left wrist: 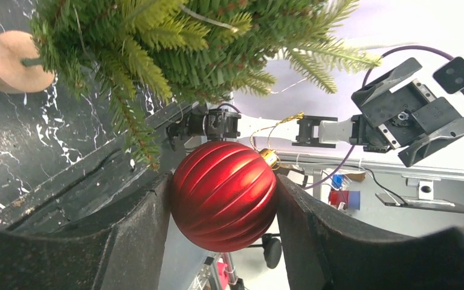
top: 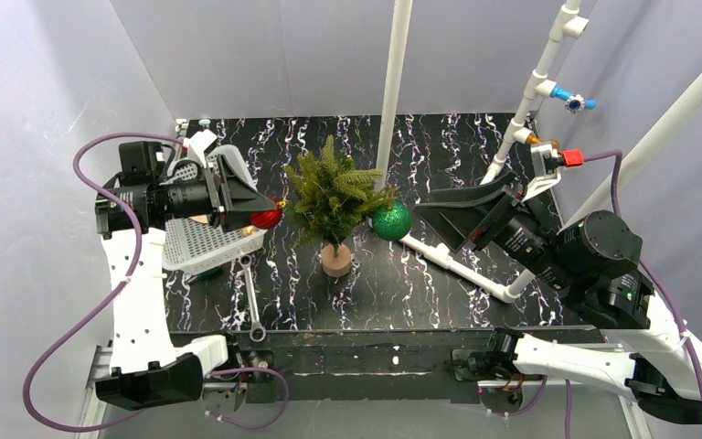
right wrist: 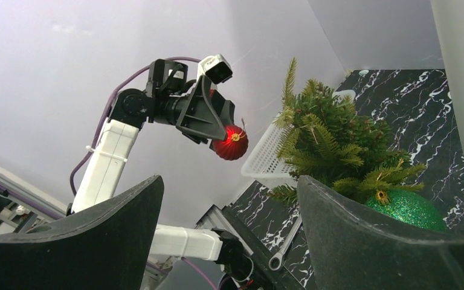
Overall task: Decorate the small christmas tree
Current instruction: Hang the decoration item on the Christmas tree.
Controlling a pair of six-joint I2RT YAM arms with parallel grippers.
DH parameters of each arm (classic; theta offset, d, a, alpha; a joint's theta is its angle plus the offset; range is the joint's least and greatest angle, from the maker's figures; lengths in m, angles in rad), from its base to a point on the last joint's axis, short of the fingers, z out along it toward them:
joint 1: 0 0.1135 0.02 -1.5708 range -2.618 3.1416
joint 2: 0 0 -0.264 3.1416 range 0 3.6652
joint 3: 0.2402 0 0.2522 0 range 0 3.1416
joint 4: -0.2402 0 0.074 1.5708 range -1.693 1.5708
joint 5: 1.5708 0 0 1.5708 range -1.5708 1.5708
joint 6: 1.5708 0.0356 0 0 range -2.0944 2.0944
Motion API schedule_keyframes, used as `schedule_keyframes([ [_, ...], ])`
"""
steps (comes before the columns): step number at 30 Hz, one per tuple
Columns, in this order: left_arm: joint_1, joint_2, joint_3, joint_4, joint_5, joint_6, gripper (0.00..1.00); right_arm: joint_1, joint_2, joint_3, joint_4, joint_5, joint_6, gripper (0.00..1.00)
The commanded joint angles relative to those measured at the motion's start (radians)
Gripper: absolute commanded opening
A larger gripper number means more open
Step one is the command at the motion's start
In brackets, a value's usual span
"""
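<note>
While you check the top view, note the small christmas tree (top: pixel 334 194) stands upright on its round tan wood base (top: pixel 335 261) abt mid-worktop (top: pixel 420 293), btwn the two arms & just left of the white upright pole (top: pixel 393 82)

L fingers (left wrist: pixel 96 241) are pinching a red ribbed bauble (left wrist: pixel 223 196) by its sides, one finger on each flank. Its gold cap (left wrist: pixel 270 157) points toward the tree, w/ a gold thread loop coming off it. You've got that bauble up in the air just beside the tree's L-side branches. Top view shows it near them, but can't tell if it touches. In L wrist view the needles hang right above it

R fingers (right wrist: pixel 96 241) are spread wide w/ nothing btwn them. A green glitter bauble (top: pixel 391 221) sits at the tree's lower R branches, its own gold cap up among the needles. In R wrist view it's partly hidden behind one R finger, just outside the gap. Can't tell whether it's hooked on a branch or touching that finger

White perforated basket (top: pixel 196 242) sits on the L side of the worktop under the L arm, apart from the tree's base. A silver spanner (top: pixel 249 297) lies flat in front of the basket, ring end toward the worktop's near edge. Worktop is black w/ white marble veins
</note>
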Motion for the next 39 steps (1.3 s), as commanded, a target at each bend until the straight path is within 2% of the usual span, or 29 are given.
schedule_keyframes([
  [1,0.003,-0.026,-0.067,-0.060,0.050,0.016,0.00,0.001,-0.005,0.003,0.032,-0.004,0.006,0.89],
  [7,0.000,-0.049,-0.219,0.143,0.087,-0.171,0.00,0.001,0.007,0.002,0.042,-0.006,0.006,0.89],
  [12,0.000,-0.060,-0.356,0.522,0.170,-0.469,0.00,0.001,0.008,0.002,0.040,-0.004,0.006,0.89],
  [14,-0.001,-0.051,-0.378,0.607,0.180,-0.544,0.00,0.001,0.003,-0.001,0.039,0.000,0.006,0.89],
  [21,-0.001,-0.053,-0.388,0.619,0.182,-0.562,0.00,0.001,-0.008,-0.008,0.031,0.014,0.001,0.89],
  [39,-0.040,-0.164,-0.527,0.637,0.258,-0.537,0.00,0.001,0.027,0.002,0.015,-0.003,0.006,0.90],
])
